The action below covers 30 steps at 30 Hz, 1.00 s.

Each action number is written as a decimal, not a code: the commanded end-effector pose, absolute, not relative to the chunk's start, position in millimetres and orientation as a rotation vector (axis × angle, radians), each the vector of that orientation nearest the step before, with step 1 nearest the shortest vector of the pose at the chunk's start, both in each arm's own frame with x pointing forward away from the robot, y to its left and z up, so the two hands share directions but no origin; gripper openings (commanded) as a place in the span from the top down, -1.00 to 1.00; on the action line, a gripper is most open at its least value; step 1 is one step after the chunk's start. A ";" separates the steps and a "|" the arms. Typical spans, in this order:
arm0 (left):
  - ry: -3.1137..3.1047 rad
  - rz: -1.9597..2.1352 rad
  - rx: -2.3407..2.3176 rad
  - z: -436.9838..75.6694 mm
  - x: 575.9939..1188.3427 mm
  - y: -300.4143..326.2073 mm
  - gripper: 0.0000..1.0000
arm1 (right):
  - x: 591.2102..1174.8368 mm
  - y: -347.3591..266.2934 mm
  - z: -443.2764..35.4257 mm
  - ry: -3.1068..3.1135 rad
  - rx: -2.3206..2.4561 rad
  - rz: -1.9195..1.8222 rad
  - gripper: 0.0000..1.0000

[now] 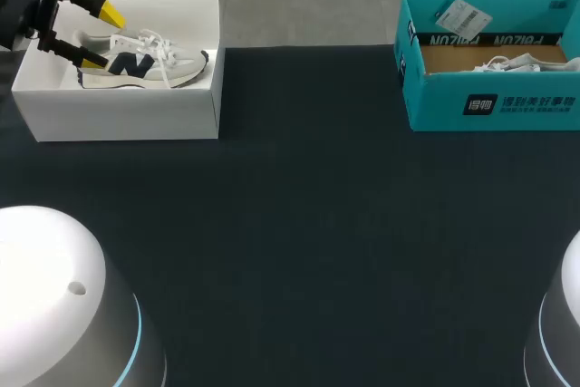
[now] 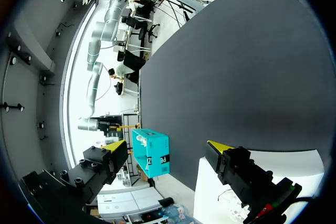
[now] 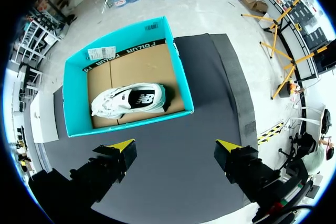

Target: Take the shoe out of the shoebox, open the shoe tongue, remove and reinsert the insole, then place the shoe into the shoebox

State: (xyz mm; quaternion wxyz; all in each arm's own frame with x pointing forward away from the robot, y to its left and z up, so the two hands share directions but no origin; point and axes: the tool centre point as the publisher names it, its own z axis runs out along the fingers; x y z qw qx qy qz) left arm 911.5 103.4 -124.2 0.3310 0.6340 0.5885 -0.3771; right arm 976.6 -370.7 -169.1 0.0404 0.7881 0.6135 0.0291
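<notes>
The shoe (image 1: 140, 62) lies lengthwise in the white shoebox (image 1: 118, 111), toe toward the teal box (image 1: 489, 101), which carries 1 white label (image 1: 462, 15). The left gripper (image 1: 102, 38) hangs spread by the heel; the right gripper (image 3: 176, 145) is spread too.

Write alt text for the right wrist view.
A white shoe lies on its sole in an open teal shoebox on the dark table. The right tool hangs over the table beside the box, open and empty.
</notes>
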 end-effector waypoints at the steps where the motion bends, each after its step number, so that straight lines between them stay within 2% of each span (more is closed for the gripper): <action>1: 1.540 -0.983 1.660 -123.8 911.0 103.6 -1.00 | 945.0 -365.9 -166.5 1.873 2.387 0.125 -1.00; 30: 1.540 -0.983 1.660 -123.8 911.0 103.6 -1.00 | 940.2 -364.0 -167.8 1.889 2.375 0.111 -1.00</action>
